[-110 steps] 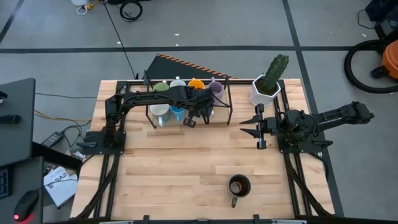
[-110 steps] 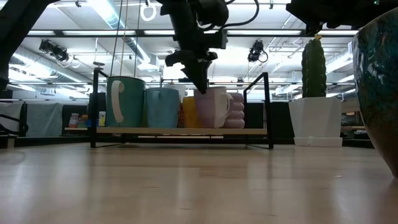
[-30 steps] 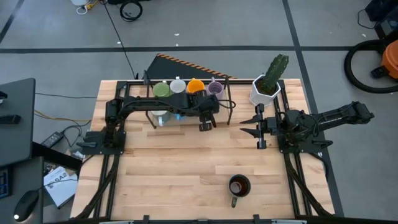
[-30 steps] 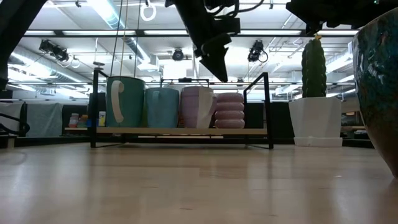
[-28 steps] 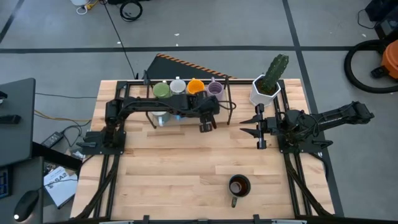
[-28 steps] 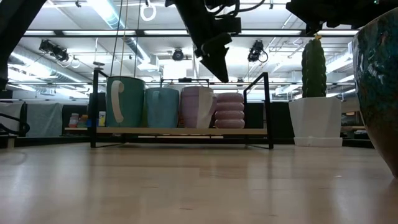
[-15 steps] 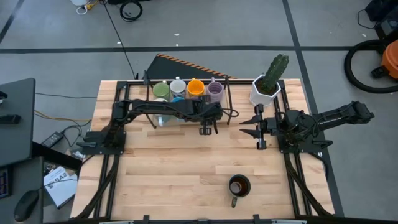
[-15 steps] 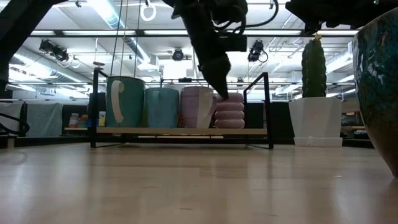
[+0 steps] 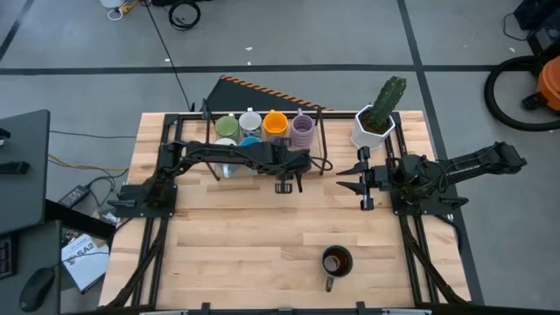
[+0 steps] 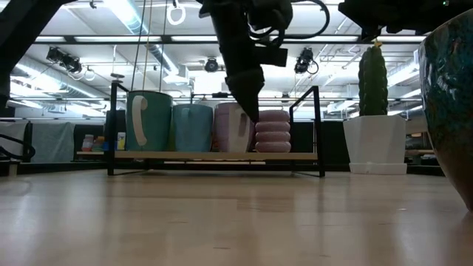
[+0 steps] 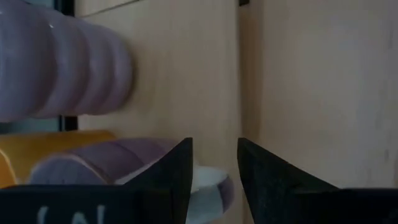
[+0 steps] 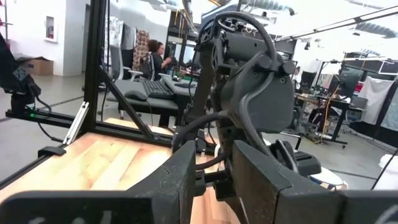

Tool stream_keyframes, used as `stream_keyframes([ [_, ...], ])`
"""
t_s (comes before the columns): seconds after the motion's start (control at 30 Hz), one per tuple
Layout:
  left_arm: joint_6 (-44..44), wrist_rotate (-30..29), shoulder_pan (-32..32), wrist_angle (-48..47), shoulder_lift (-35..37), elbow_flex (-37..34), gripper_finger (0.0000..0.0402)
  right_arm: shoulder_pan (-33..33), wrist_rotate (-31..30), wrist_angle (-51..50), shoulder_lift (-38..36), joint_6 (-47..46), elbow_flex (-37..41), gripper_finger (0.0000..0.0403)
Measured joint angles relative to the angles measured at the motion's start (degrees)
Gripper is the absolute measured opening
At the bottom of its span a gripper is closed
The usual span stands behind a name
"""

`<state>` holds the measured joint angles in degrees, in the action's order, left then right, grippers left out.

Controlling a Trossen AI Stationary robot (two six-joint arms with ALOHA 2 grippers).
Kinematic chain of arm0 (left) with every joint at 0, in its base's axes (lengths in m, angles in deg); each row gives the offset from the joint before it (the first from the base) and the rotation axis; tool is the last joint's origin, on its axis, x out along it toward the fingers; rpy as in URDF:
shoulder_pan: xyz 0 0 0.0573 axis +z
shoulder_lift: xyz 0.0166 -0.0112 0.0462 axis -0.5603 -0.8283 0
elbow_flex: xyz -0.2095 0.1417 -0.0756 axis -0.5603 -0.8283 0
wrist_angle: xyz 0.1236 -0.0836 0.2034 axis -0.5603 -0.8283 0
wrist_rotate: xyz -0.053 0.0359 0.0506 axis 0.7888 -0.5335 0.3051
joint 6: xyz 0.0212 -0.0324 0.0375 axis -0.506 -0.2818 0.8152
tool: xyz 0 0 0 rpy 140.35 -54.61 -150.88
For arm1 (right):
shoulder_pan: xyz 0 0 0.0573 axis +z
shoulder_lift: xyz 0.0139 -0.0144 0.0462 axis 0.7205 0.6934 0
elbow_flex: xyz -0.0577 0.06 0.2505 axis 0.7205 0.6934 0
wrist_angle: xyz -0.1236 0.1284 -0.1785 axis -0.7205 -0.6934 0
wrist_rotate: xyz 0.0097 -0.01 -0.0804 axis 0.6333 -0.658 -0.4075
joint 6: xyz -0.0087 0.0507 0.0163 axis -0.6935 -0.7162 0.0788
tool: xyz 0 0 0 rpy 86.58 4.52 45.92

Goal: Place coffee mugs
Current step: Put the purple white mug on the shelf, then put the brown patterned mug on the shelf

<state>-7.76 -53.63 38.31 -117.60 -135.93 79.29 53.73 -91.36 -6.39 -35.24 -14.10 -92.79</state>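
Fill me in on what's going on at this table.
The robot is putting coffee mugs on a black rack at the table's far side. The left claw hovers empty and open just in front of the rack, by a lilac mug. A dark mug sits alone near the front edge. The right claw waits beside the cactus pot.

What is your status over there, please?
Left gripper open, empty, in front of the rack. Right gripper idle. Dark mug alone on table. Nothing blocking.
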Motion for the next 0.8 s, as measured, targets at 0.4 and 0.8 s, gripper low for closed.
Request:
stream_keyframes([
  [0.4, -2.7, -0.4, -1.5, -1.4, 0.9, 0.5, 0.0133, 0.0, 0.0, 0.0, 0.0, 0.0, 0.0, 0.0114],
  [0.8, -9.8, 4.7, -8.5, -9.0, 3.3, 0.5, 0.0133, 0.7, -0.1, -11.7, 0.3, -5.7, -3.6, 0.0114],
])
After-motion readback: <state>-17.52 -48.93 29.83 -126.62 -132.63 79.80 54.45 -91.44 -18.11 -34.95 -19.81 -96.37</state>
